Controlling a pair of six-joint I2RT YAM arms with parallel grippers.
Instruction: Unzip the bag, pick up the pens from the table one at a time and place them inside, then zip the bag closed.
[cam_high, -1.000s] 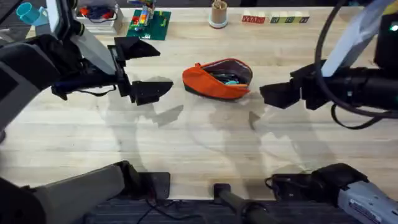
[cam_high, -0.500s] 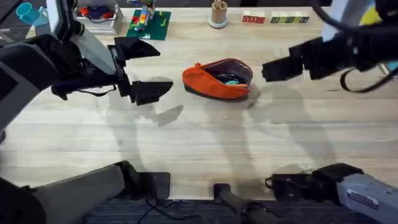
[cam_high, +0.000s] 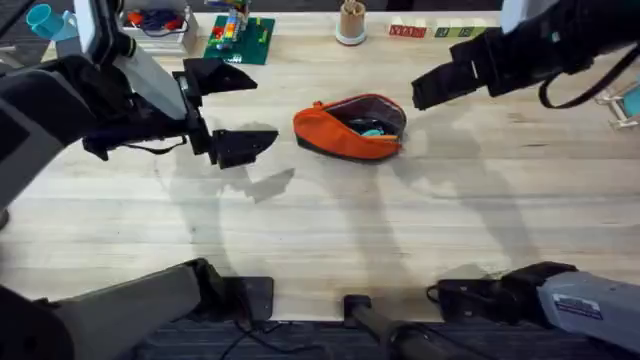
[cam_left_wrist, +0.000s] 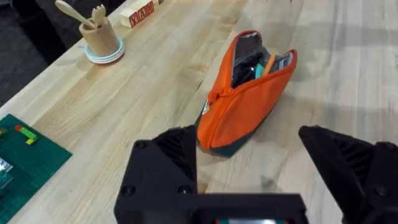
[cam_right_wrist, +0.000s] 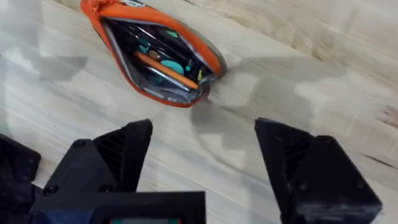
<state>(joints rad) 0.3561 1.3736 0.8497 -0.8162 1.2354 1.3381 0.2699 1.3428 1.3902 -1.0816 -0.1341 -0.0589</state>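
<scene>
**Soft pouch, open mouth, both grippers empty**

The bag (cam_high: 349, 128) lies on the table (cam_high: 330, 230) toward the far edge, roughly midway between the left and right edges, with bare wood all round it. Its zipper is undone and the mouth gapes. The right wrist view looks into the opening and shows an orange pen (cam_right_wrist: 163, 67) lying among other dark and teal contents; I see no pens loose on the wood, so zipping looks like the step that remains.

The left gripper (cam_high: 232, 112) hovers just left of the bag, jaws spread wide and holding nothing. In its wrist view the bag sits between and just beyond the fingers (cam_left_wrist: 168, 162). The right gripper (cam_high: 425, 90) hangs above the table to the bag's right and a little toward the far edge, apart from it, also spread wide and empty.

The bag is probably light and limp: thin fabric that will fold, slide on the smooth wood and follow whatever tugs it. One gripper should pinch the fabric at the closed end of the zipper, by the bunched orange tip nearest the left gripper, to anchor it. The other should take the slider's pull tab, which I cannot make out here. Pinching across the belly risks pressing on the pens and closing the mouth crookedly. The darker base strip looks a firmer hold.
</scene>
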